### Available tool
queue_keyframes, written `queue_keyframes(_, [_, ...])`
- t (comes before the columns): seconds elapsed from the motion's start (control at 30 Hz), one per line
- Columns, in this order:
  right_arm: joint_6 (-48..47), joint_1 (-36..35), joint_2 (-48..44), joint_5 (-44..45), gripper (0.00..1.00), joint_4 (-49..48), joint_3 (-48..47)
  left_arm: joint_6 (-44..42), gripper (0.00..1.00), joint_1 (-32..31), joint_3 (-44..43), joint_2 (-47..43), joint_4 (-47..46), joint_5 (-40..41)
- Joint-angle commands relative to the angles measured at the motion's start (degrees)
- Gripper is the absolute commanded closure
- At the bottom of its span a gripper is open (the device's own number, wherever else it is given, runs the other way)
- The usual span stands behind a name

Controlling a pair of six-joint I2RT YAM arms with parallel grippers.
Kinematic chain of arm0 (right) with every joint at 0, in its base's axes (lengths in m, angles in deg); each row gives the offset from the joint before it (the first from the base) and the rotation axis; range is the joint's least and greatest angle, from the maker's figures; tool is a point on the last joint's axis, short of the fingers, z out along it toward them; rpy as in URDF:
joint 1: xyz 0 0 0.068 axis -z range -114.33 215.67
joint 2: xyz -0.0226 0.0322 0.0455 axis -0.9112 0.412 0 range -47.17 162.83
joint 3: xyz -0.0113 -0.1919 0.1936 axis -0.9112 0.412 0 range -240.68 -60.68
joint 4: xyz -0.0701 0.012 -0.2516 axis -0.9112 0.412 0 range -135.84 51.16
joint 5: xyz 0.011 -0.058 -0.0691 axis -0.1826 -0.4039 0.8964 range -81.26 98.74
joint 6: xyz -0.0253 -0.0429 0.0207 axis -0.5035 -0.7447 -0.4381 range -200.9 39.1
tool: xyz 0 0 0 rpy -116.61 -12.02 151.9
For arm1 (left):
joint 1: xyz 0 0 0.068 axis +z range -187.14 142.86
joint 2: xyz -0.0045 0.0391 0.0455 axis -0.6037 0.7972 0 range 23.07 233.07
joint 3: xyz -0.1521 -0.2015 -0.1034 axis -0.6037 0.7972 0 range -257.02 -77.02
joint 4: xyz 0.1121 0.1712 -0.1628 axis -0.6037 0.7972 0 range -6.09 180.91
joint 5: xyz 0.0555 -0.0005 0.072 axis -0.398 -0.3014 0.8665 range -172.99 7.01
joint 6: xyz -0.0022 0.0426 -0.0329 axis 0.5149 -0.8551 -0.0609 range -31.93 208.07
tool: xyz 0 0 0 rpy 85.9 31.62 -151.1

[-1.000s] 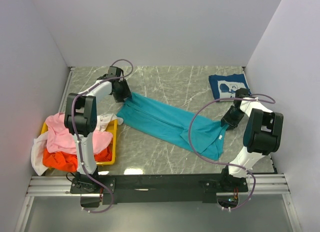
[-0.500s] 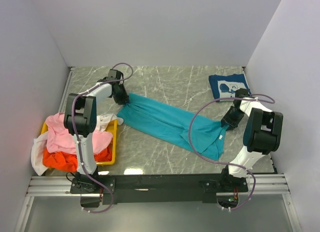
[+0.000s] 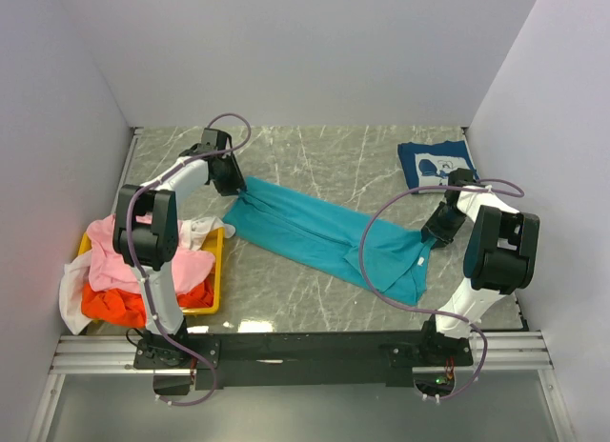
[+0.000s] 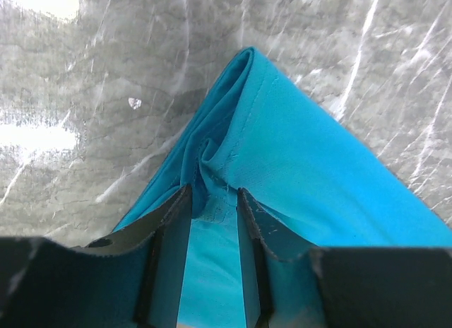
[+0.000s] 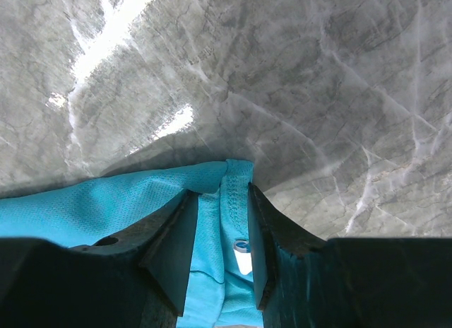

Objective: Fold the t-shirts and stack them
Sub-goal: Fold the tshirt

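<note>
The teal t-shirt (image 3: 315,228) lies stretched out diagonally across the marble table, folded lengthwise. My left gripper (image 3: 236,185) is part open just above its far left end; in the left wrist view my left gripper (image 4: 213,194) has its parted jaws over bunched teal cloth (image 4: 318,151). My right gripper (image 3: 431,234) is part open at the near right end; the right wrist view shows my right gripper (image 5: 221,194) parted around the teal hem (image 5: 85,201) and a small white tag (image 5: 241,254). The navy t-shirt (image 3: 437,163) with white print lies folded at the back right.
A yellow tray (image 3: 217,271) at the left edge holds a heap of pink (image 3: 119,261), orange (image 3: 110,304) and white (image 3: 69,294) t-shirts that spills over its rim. White walls close the table on three sides.
My left gripper has risen slightly. The right gripper has not moved.
</note>
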Motion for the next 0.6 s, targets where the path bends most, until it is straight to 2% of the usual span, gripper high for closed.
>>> queue_keyframes(0.0, [-0.69,0.59,0.43,0.66,0.59,-0.61,-1.37,0.32,0.62,0.0,1.19,-2.38,-0.79,-0.57])
queue_keyframes(0.23, [-0.78,0.59,0.17,0.57,0.59,-0.88,-0.92,-0.2,0.65,0.0,2.16,-1.33,-0.7,0.05])
queue_keyframes(0.47, [-0.6,0.59,0.52,0.93,0.59,-0.7,-1.19,-0.64,0.97,0.0,3.3,-2.73,-0.88,1.45])
queue_keyframes(0.57, [-0.69,0.59,0.78,0.84,0.59,-0.7,-1.45,-0.99,1.0,0.0,3.92,-3.87,-1.23,1.72])
